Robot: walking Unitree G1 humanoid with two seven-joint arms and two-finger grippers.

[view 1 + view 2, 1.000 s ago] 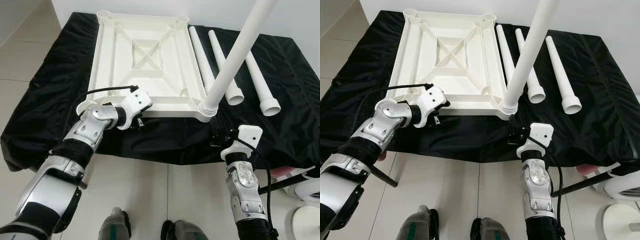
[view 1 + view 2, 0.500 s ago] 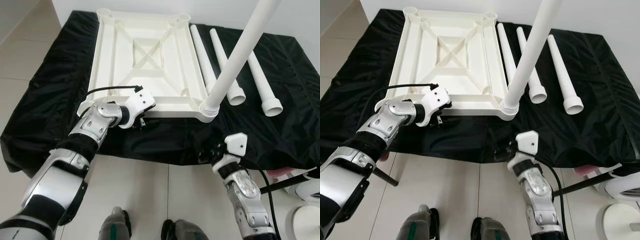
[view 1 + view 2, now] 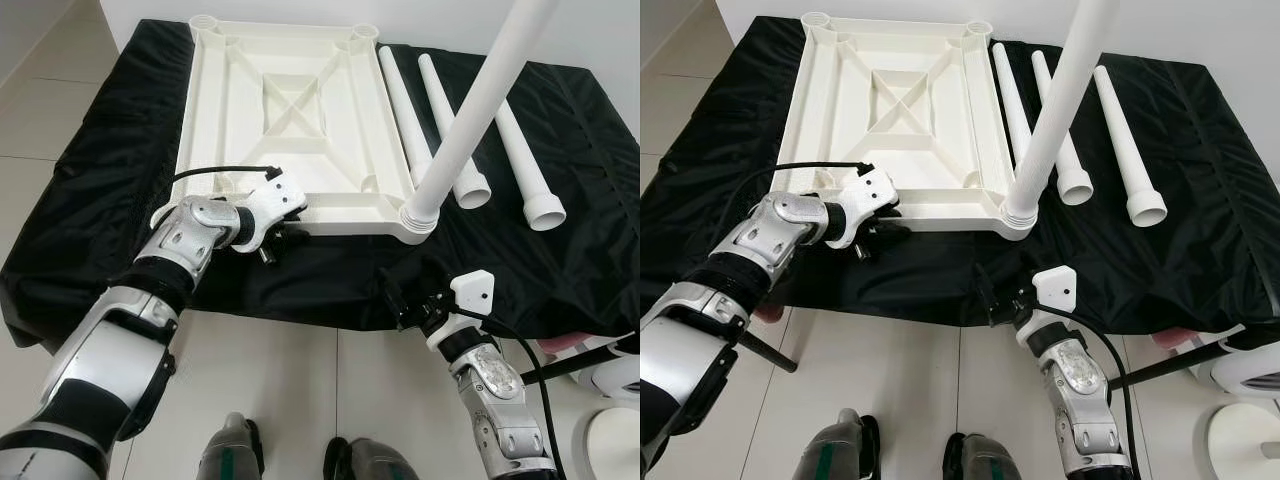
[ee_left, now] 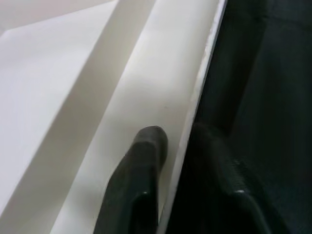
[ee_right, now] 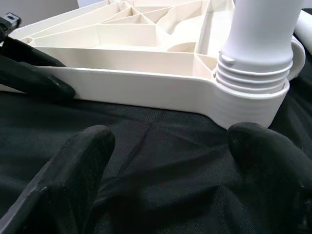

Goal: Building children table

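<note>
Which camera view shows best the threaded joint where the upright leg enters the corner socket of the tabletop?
The right wrist view: the upright leg and its threaded rings sit close and sharp above the corner socket. Both eye views show the joint small, from above. The left wrist view shows the tabletop rim instead.

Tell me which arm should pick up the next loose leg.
Right, probably. The right gripper is open and free, on the side where the three loose legs lie. The left gripper is clamped on the tabletop's near rim, apparently steadying it.
</note>
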